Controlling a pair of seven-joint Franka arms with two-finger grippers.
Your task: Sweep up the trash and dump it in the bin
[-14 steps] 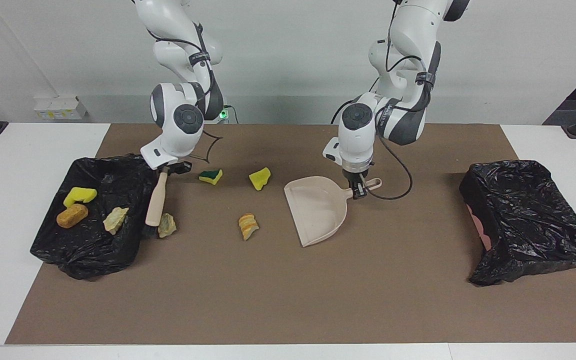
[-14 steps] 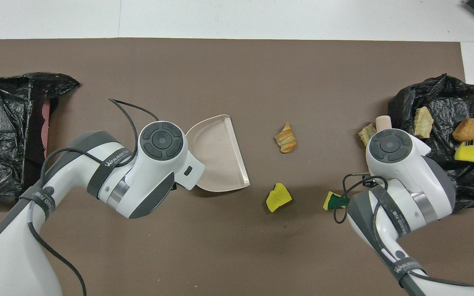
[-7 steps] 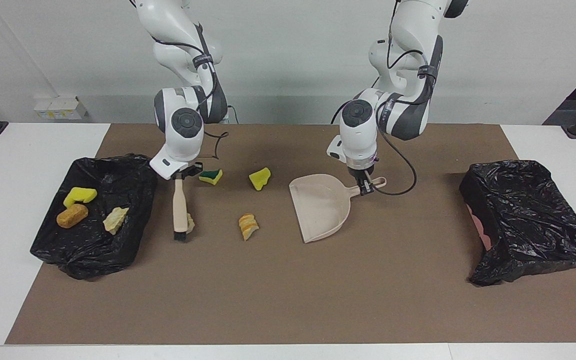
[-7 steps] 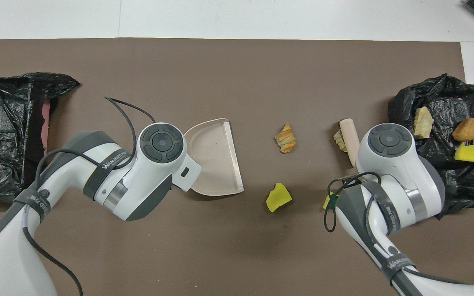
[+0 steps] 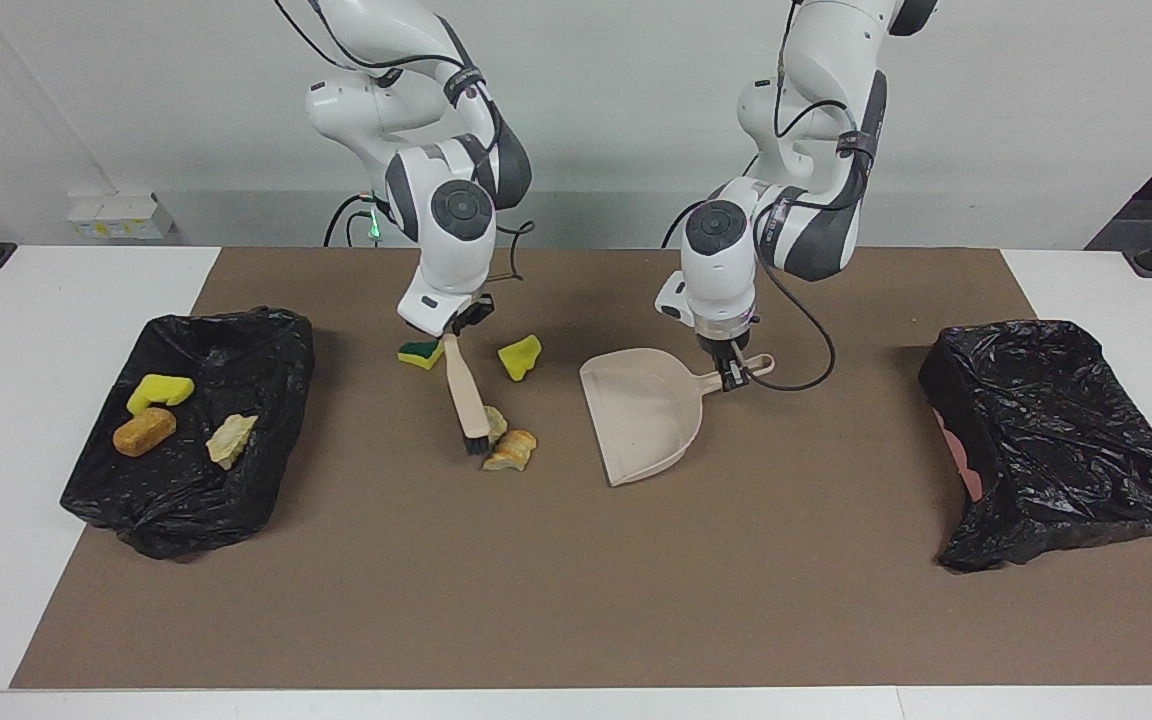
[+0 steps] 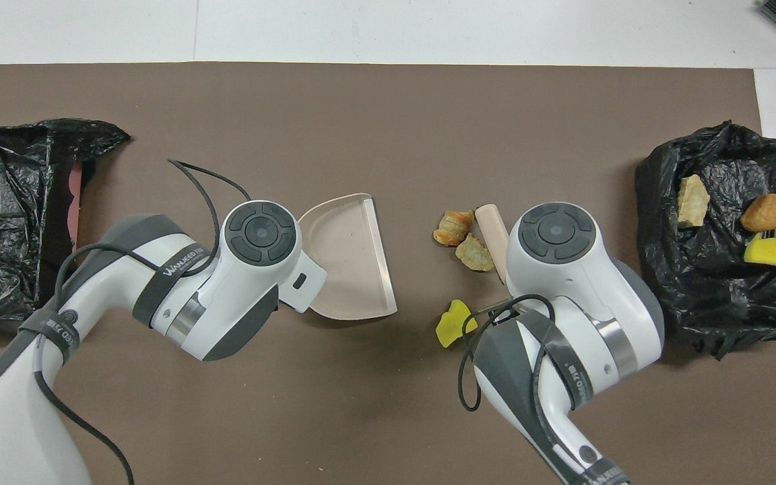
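Observation:
My right gripper (image 5: 456, 335) is shut on the handle of the beige brush (image 5: 466, 395). Its bristles rest on the mat against a pale lump (image 5: 496, 420) and an orange striped chunk (image 5: 519, 443); both also show in the overhead view, lump (image 6: 473, 254) and chunk (image 6: 454, 227). A yellow sponge bit (image 5: 519, 357) and a green-topped sponge (image 5: 421, 353) lie nearer the robots. My left gripper (image 5: 729, 375) is shut on the handle of the beige dustpan (image 5: 641, 415), which lies on the mat with its mouth toward the swept scraps.
A black-bagged bin (image 5: 186, 500) at the right arm's end holds a yellow sponge (image 5: 159, 390), an orange chunk (image 5: 144, 431) and a pale scrap (image 5: 232, 440). Another black-bagged bin (image 5: 1056, 440) stands at the left arm's end. A brown mat (image 5: 576, 580) covers the table.
My right gripper has swept the brush from beside the bin toward the dustpan, pushing the pale lump against the striped chunk and shifting both. The dustpan has barely moved.

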